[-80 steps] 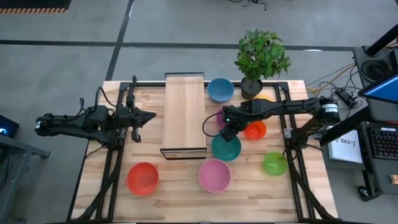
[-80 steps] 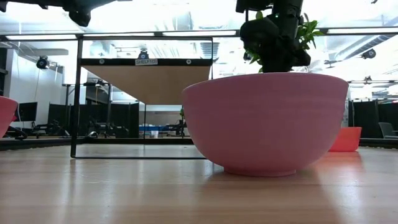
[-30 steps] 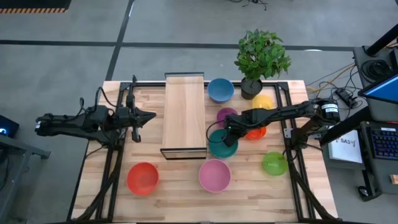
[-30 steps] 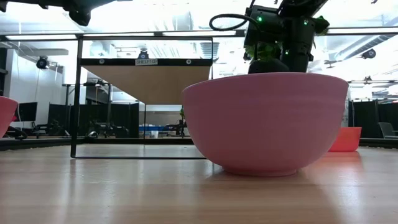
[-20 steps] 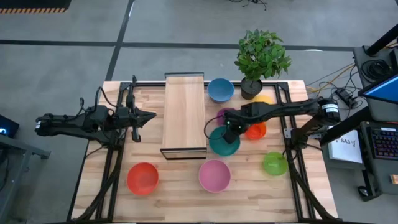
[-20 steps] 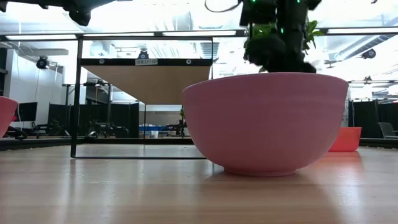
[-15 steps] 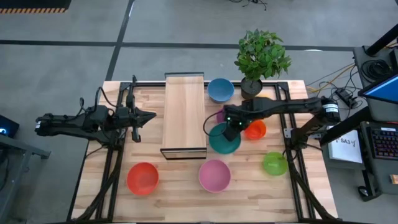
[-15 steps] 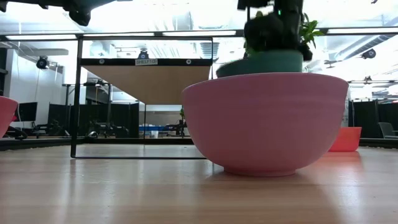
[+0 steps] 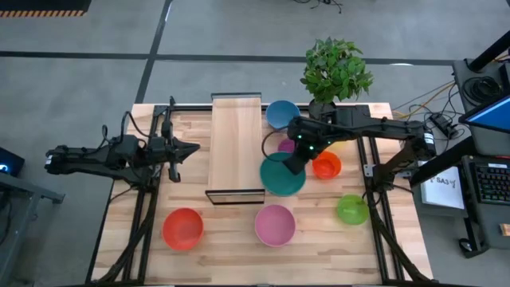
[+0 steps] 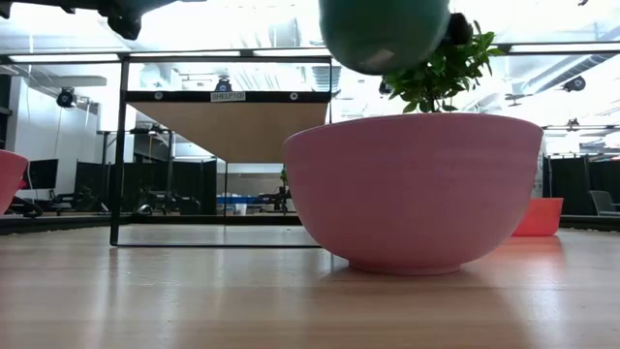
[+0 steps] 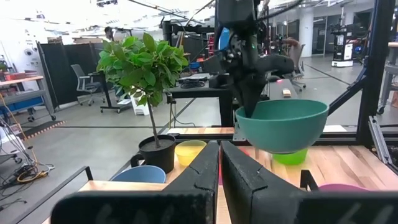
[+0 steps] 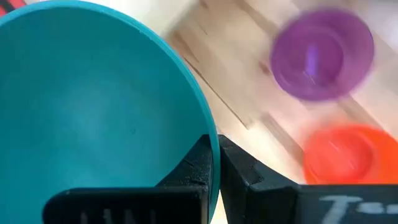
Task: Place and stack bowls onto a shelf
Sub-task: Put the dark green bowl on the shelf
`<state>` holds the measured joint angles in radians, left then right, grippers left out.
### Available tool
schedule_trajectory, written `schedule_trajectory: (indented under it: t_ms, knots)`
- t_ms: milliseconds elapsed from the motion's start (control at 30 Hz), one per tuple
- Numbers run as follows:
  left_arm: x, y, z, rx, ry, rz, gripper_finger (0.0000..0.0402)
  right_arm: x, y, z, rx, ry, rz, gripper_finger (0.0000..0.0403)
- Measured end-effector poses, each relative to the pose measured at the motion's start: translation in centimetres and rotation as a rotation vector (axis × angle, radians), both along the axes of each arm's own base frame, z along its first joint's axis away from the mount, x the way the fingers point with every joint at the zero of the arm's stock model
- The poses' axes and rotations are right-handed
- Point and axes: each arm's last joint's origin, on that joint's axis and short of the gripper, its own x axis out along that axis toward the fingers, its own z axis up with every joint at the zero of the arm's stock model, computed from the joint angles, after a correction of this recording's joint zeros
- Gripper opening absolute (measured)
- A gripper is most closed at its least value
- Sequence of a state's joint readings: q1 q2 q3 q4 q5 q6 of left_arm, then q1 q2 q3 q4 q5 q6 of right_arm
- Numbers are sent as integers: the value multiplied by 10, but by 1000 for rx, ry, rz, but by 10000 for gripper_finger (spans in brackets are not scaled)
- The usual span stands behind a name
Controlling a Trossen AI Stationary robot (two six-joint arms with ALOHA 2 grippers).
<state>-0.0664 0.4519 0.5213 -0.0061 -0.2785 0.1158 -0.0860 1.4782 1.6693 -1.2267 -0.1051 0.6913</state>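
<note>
Teal bowl (image 9: 282,175), pink bowl (image 9: 275,224), red bowl (image 9: 182,228), green bowl (image 9: 351,209), orange bowl (image 9: 327,166), purple bowl (image 12: 323,55), blue bowl (image 9: 280,114); pale wood shelf (image 9: 236,135); slatted light-wood desk (image 9: 231,255).

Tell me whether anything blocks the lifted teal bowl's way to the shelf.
Nothing visible does. The right gripper holds the teal bowl by its rim, clear of the table, just right of the shelf, whose top plank is bare.

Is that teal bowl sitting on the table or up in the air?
Up in the air. The right gripper pinches the teal bowl by its rim, and the low view shows it hanging above the pink bowl.
</note>
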Motion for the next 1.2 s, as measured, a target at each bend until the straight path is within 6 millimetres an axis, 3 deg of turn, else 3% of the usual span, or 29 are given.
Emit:
schedule_trajectory:
  t_ms: [233,567,733,900,1200]
  knots:
    - [0,0,2,-1,-15,0,0,29,-12,7,-21,-148,1,9]
    - [-1,0,4,-3,-36,0,0,92,-49,2,-115,-159,74,9]
    - [-5,0,5,-13,-48,-10,0,114,-75,-1,-153,-127,98,9]
    - [-10,-1,7,-14,-71,-48,0,126,-102,-11,-166,-121,76,9]
    - [-15,-1,7,-19,-78,-58,0,119,-136,-19,-182,-109,40,9]
